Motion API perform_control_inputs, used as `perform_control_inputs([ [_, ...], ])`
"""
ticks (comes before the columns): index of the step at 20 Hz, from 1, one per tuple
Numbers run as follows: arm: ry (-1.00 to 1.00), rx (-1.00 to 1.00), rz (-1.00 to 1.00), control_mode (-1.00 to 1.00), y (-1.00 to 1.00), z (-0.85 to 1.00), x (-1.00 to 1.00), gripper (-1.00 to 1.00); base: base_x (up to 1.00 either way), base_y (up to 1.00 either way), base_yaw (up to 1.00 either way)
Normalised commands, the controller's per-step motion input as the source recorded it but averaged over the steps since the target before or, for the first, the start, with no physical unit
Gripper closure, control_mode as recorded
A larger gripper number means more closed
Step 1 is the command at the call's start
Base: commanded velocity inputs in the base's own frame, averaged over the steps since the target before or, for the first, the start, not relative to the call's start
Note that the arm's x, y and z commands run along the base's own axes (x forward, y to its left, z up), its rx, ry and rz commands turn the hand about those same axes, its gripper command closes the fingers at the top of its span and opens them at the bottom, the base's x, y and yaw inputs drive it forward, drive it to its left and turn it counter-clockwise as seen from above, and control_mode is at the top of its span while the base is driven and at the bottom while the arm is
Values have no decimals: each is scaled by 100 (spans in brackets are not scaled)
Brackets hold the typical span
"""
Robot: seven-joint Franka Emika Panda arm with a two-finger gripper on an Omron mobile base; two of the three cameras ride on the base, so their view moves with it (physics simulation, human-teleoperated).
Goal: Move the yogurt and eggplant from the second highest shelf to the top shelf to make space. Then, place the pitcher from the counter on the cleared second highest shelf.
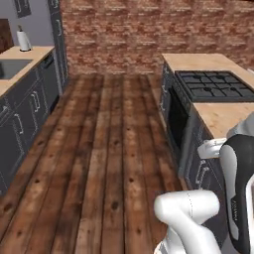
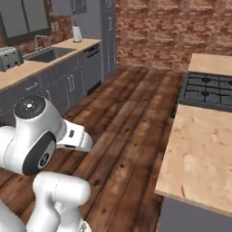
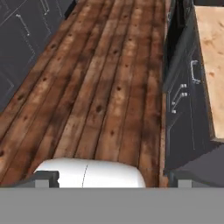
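In the hand view my gripper point(image 3: 113, 178) is open, its two dark fingertips point(image 3: 43, 177) far apart at the bottom corners with nothing between them. It looks down along the wooden floor point(image 3: 96, 78). The light-wood counter point(image 2: 204, 149) with grey cabinet fronts point(image 3: 181, 94) runs along the right, close beside my arm point(image 1: 238, 188). A second stretch of counter point(image 2: 27, 68) lines the left wall. The yogurt, the eggplant, the pitcher, the top shelf and the second highest shelf are out of view.
A black gas stove point(image 1: 213, 84) is set into the right counter. The left counter holds a sink point(image 2: 47, 54), a silver toaster point(image 2: 9, 58) and a paper towel roll point(image 1: 23, 39). A brick wall point(image 1: 114, 34) closes the far end of the wide floor aisle.
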Motion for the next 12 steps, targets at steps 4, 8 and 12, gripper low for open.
perform_control_inputs([
  [4, 0, 0, 0, 100, 0, 0, 0, -100, 34, 66, 68],
  [8, 0, 0, 0, 100, 0, 0, 0, -100, 48, 59, 64],
  [12, 0, 0, 0, 100, 0, 0, 0, -100, 54, 53, 61],
])
